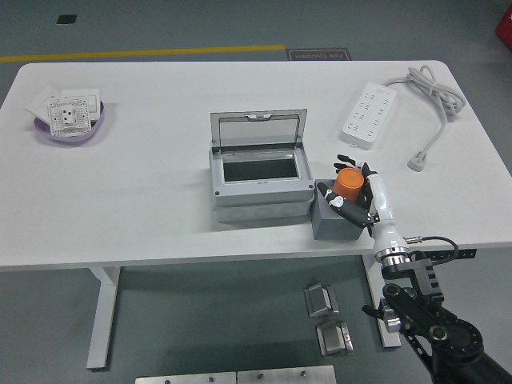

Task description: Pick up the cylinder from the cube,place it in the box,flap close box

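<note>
We see bare table left of the open box. Just right, near the front edge, the orange cylinder sits over the cube, right hand fingers still partly open around it, not yet gripping.

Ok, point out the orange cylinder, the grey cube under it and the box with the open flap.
orange cylinder (348, 182), head view, on its orange side wall.
grey cube (334, 223), head view, on its front face.
box (260, 198), head view, on the front rim below the opening.
</note>
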`<action>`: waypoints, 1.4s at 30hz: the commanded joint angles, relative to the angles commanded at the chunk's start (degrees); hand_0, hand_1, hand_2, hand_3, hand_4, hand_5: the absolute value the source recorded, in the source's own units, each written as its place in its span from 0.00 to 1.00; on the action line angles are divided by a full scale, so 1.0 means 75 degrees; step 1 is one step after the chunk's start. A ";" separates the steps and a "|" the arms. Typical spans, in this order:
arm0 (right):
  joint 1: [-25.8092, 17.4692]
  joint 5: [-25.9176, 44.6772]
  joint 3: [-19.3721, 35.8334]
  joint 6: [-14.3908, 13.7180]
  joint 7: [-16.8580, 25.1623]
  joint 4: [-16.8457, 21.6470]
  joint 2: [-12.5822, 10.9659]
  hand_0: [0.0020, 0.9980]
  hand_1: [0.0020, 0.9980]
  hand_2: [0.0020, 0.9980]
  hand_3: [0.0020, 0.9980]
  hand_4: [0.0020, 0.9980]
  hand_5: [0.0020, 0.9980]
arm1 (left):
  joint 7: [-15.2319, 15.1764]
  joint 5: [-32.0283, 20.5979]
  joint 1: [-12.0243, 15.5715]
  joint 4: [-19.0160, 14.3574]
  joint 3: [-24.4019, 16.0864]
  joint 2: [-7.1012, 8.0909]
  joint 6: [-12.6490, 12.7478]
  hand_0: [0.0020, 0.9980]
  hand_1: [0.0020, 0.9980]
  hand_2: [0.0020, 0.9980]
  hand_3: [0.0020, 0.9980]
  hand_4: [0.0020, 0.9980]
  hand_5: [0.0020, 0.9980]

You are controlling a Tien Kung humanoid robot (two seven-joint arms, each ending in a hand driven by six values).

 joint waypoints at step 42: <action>0.0075 -0.0164 -0.0206 -0.0252 -0.0160 0.0106 -0.0069 0.69 0.67 0.66 0.67 0.00 0.00 | 0.0002 0.0353 0.0011 0.0000 -0.0309 -0.0050 -0.0019 0.63 0.58 0.55 0.59 0.49 0.04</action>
